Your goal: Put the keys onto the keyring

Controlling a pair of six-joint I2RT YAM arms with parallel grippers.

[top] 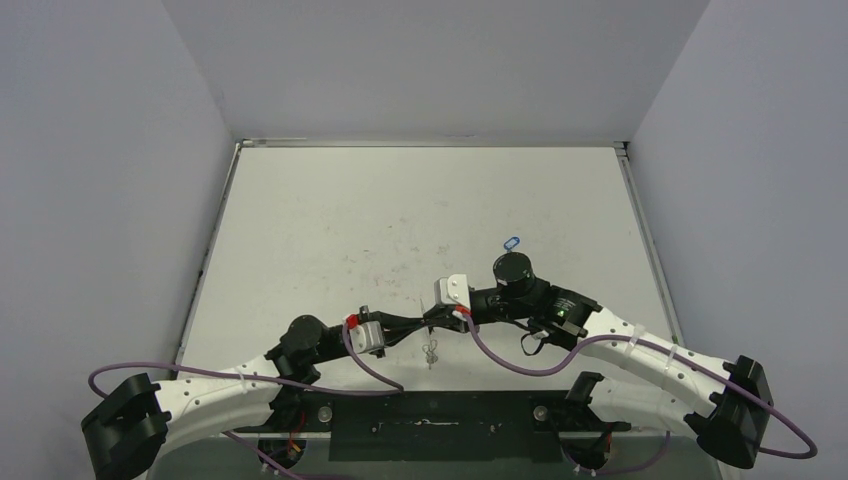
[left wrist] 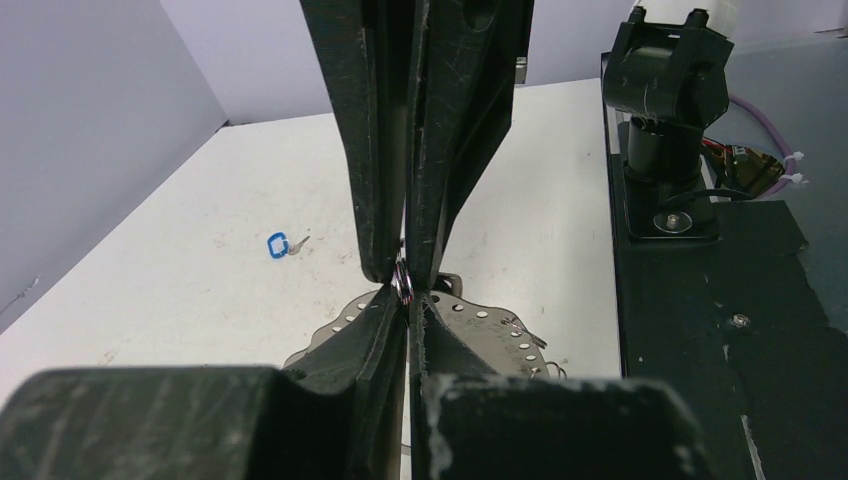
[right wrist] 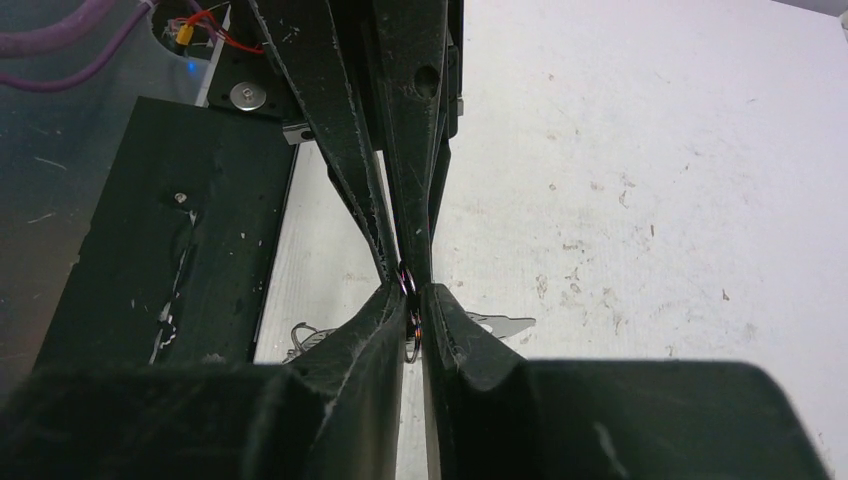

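Two arms were in play, and both met nose to nose over the near middle of the table [top: 400, 210]. The left gripper [left wrist: 408, 298] was pressed tight, its two fingers flat against each other and pinching one small wire loop [left wrist: 403, 285] right at the tips. The right gripper [right wrist: 412, 293] came in from the opposite side. Its two fingers were drawn close, with only a thin slit between them, and that same loop showed in the slit. Whether the right one was truly gripping it could not be told.

One keyring [left wrist: 480, 322] was counted, a flat pale plate sitting directly under the four fingertips, with a row of small holes around its rim. At least two more wire loops stuck out at its edge. Whether it was resting on the table or hanging from the pinched loop could not be told either.

For the keys, only one showed clearly, the blue-headed key [left wrist: 277, 245]. It lay flat on the table by itself, well apart from the keyring and both sets of fingers. In the top view it was out beyond the right arm's wrist. The dark-headed one could not be picked out among the fingertips.
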